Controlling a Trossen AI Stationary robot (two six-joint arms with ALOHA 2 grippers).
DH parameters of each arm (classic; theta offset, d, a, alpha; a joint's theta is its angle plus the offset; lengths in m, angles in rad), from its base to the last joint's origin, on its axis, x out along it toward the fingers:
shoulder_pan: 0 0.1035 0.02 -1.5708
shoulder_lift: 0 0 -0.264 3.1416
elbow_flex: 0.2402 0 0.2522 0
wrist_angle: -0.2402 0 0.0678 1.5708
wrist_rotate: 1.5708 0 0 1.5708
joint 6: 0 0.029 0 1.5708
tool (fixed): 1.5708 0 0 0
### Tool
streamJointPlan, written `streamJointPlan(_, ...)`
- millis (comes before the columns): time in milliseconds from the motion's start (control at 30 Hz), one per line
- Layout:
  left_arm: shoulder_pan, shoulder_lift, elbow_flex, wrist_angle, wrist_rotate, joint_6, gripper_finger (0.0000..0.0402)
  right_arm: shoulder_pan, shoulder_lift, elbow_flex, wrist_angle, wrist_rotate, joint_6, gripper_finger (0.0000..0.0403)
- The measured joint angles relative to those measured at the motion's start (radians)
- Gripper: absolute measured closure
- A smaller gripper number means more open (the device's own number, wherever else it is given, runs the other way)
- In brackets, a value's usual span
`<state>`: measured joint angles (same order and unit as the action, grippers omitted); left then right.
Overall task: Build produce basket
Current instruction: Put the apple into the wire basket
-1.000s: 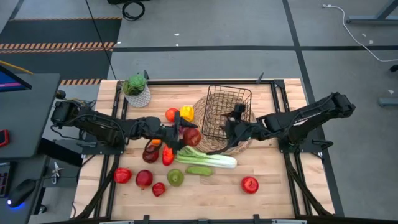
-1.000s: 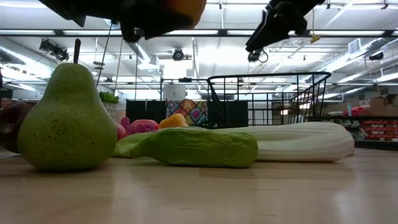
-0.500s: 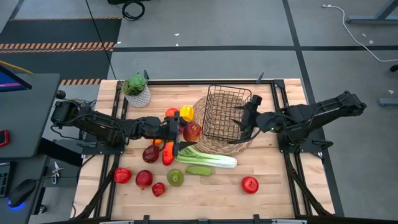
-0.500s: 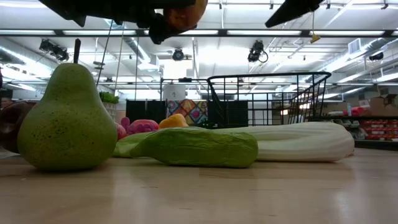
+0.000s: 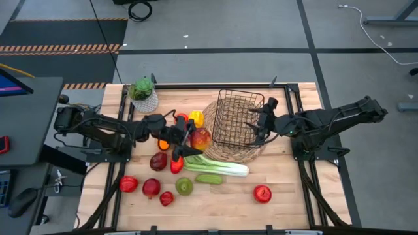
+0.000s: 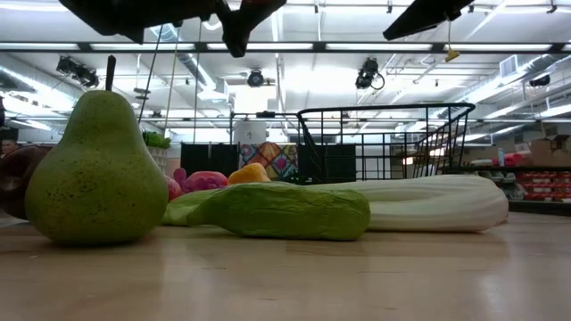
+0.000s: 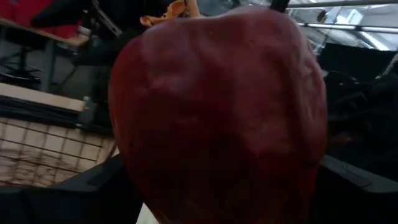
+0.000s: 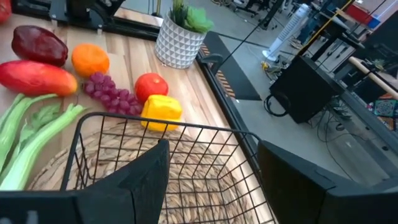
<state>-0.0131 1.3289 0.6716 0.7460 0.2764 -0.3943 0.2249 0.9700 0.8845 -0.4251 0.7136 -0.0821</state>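
My left gripper (image 5: 191, 138) is shut on a red apple (image 5: 201, 138), held above the table just left of the black wire basket (image 5: 239, 117). The apple fills the left wrist view (image 7: 217, 112). The basket stands on a round straw mat (image 5: 225, 154). My right gripper (image 5: 258, 126) hangs open over the basket's right side, and the right wrist view shows the wire rim (image 8: 163, 127) below its fingers. The leek (image 5: 219, 166), the cucumber (image 5: 209, 178) and a green pear (image 5: 184, 186) lie on the table in front of the basket. My left gripper pinches the red apple between its two fingers, one dark finger (image 7: 87, 196) on each of the apple's sides (image 7: 134, 155). The fingers come in level from the table's left. The apple is lifted clear of the table, stem end (image 7: 177, 9) upward in the wrist view.
A yellow pepper (image 5: 196, 118), a red round fruit (image 5: 180, 120), grapes (image 8: 112, 93), an orange (image 5: 163, 143) and a red pepper (image 5: 176, 163) crowd the middle. Red apples (image 5: 151, 188) (image 5: 262, 193) lie near the front edge. A potted plant (image 5: 142, 93) stands at the far left.
My left gripper has rolled about its own pointing line with the red apple still in its hold, and has risen slightly. My right gripper has drawn back from the basket's front toward the table's right edge and gone up, its fingers open throughout.
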Motion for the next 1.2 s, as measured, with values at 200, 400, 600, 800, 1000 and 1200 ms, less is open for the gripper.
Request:
streamJointPlan(200,0.006,0.0,0.0,0.0,0.043,0.007,0.0063,0.0,0.02,0.0,0.007,0.0,-0.01,0.0156)
streamJointPlan(400,0.006,0.0,0.0,-0.032,0.033,0.069,0.0063,0.0,0.027,0.0,0.012,-0.001,-0.019,0.0156)
streamJointPlan(600,0.022,0.0,0.047,-0.157,-0.129,0.091,0.0063,0.002,0.027,0.0,0.043,-0.005,-0.03,0.0156)
streamJointPlan(800,0.073,0.051,0.239,-0.476,-0.229,0.146,0.0063,0.002,0.026,0.0,0.089,-0.009,-0.056,0.0156)
streamJointPlan(1000,0.12,0.215,0.47,-0.665,-0.228,0.201,0.0063,0.005,0.019,0.0,0.039,-0.001,-0.056,0.0156)
streamJointPlan(1200,0.164,0.378,0.669,-0.811,-0.201,0.258,0.0063,0.042,-0.042,0.0,-0.027,0.04,-0.033,0.0156)
